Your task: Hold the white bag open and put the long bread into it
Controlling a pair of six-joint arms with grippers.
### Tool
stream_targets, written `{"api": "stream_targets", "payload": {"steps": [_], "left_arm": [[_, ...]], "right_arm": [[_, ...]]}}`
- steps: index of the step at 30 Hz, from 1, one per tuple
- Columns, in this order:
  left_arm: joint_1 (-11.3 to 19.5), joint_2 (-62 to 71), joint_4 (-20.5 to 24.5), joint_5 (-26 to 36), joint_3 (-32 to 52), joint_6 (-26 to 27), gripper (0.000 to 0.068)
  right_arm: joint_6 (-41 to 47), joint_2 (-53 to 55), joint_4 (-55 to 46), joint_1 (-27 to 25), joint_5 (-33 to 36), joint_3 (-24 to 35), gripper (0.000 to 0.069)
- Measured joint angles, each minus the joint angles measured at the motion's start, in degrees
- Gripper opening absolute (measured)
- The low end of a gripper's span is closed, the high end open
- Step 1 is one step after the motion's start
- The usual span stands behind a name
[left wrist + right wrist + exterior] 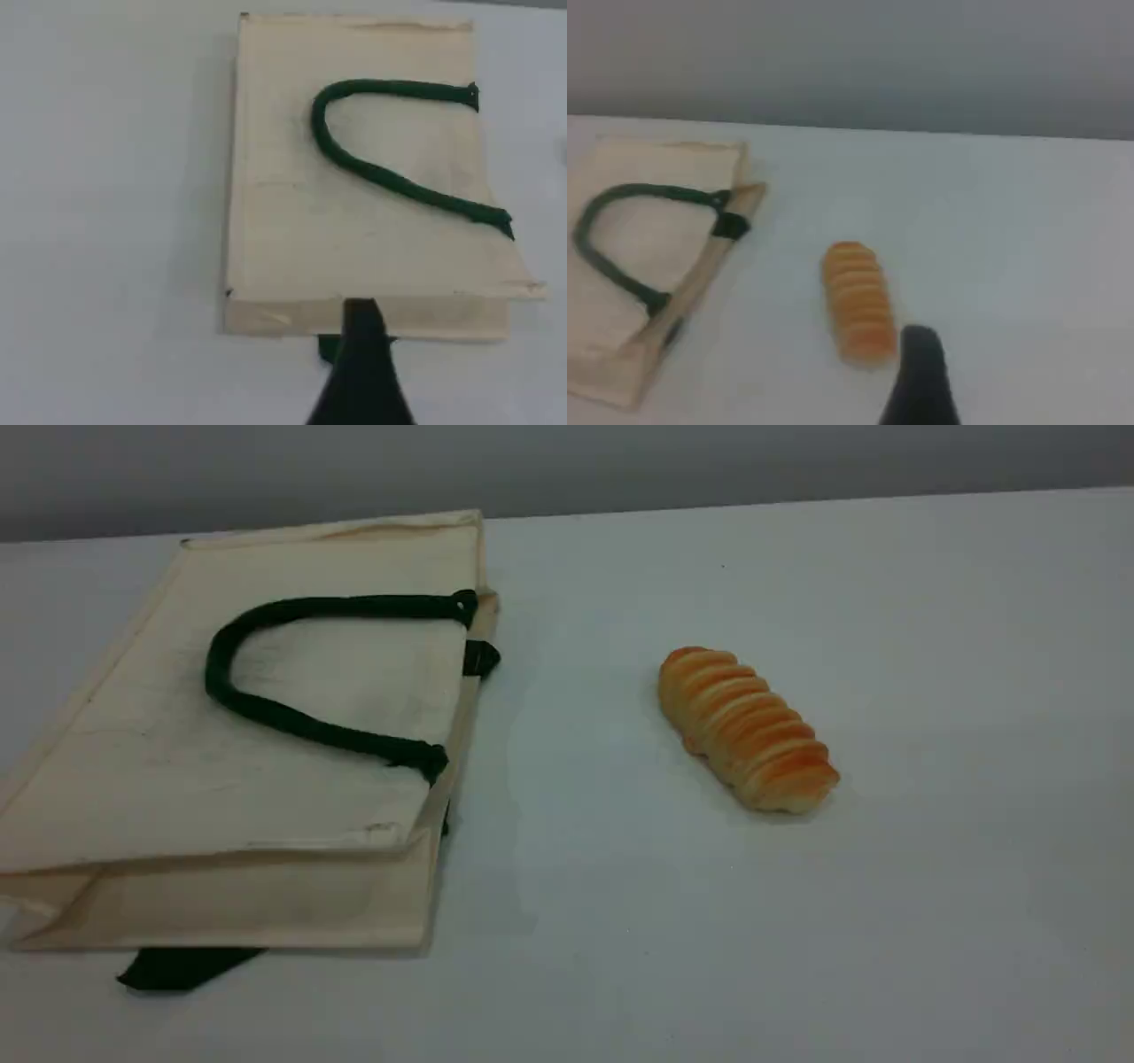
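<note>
Nothing of the task is seen as done yet. The white bag (pixel 266 717) is lying flat on the tabletop (pixel 886 912), in the left half of the scene view, and its mouth, on the edge turned to the middle of the frame, is being kept closed by its own weight. The long bread (pixel 747 728) is lying well apart from it, right of the centre, on the bare tabletop. So the opening of the bag, the picking of the bread and the putting in are all still left.

The bag is looking cream-white, large and rectangular, with a folded side panel showing along its lower edge. One dark green handle (pixel 292 717) is lying as a loop on the upper face; a second dark piece (pixel 182 967) is sticking out from under the lower left corner. The bread is golden-orange with cross ridges and paler ends, and it is lying at a slant, from upper left to lower right.

No arm is being shown in the scene view. In the left wrist view, the left hand (pixel 361 372) is held above the near edge of the bag. In the right wrist view, the right hand (pixel 921 376) is held just beside the near end of the bread. Only one dark fingertip is seen of each; both hands are judged to be closed, holding nothing.
</note>
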Motion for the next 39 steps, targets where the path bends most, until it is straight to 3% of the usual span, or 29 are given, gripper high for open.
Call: {"api": "stream_targets", "payload": {"steps": [7, 12, 16, 23, 31, 39], "left_arm": [[0.0, 15.9, 0.1, -7.2, -1.5, -0.3, 0.0494], [0.0, 26.8, 0.1, -12.8, -1.5, -1.5, 0.0494], [0.0, 35.1, 0.1, -18.8, -1.5, -4.9, 0.0494], [0.0, 48.7, 0.1, -28.0, -1.5, -5.2, 0.0494], [0.0, 63.4, 0.1, -37.0, -3.3, -5.2, 0.0494], [0.0, 76.3, 0.0, -38.1, -12.3, -5.1, 0.0494]], "right_arm": [[-9.9, 16.3, 12.4, 0.0, -11.7, 0.0, 0.0498], [-21.2, 28.6, 23.8, 0.0, -16.1, 0.0, 0.0498], [-31.4, 37.9, 32.8, 0.0, -16.3, 0.0, 0.0498], [-45.1, 49.3, 46.3, 0.1, -17.2, -0.7, 0.0498], [-46.3, 57.8, 51.5, 0.1, -16.1, -7.2, 0.0498], [-53.8, 67.4, 61.0, 0.1, -15.3, -8.7, 0.0498]]}}
